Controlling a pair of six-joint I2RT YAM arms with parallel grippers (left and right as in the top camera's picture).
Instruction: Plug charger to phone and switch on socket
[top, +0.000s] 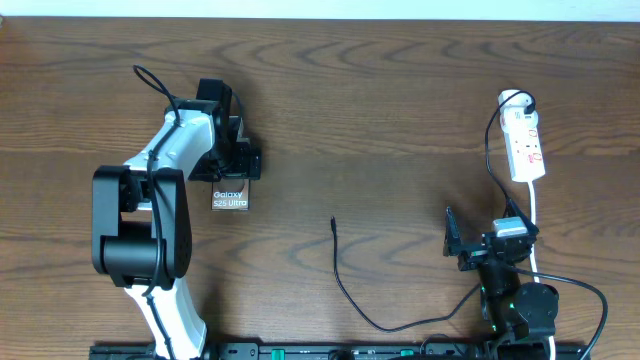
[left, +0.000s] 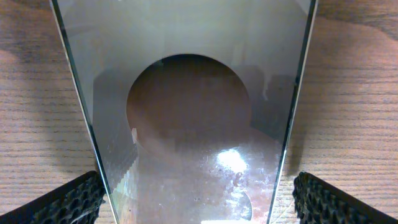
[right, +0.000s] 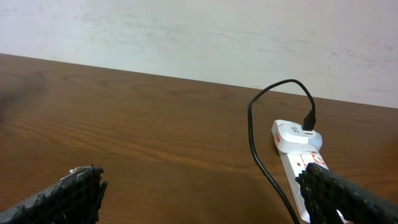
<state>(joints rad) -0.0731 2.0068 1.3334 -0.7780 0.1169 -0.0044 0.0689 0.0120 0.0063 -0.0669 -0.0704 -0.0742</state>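
Little was done: the left claw (left: 199, 202) stood open astride the phone (top: 230, 198) at centre left, the right claw (right: 214, 196) open and empty; the charger (top: 334, 232) lay unplugged mid-frame, the socket (top: 527, 148) untouched at upper right.

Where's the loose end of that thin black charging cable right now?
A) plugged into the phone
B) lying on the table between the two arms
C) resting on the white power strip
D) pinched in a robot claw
B: the plug tip lies on the bare wood of the table, touching neither the phone nor the socket.
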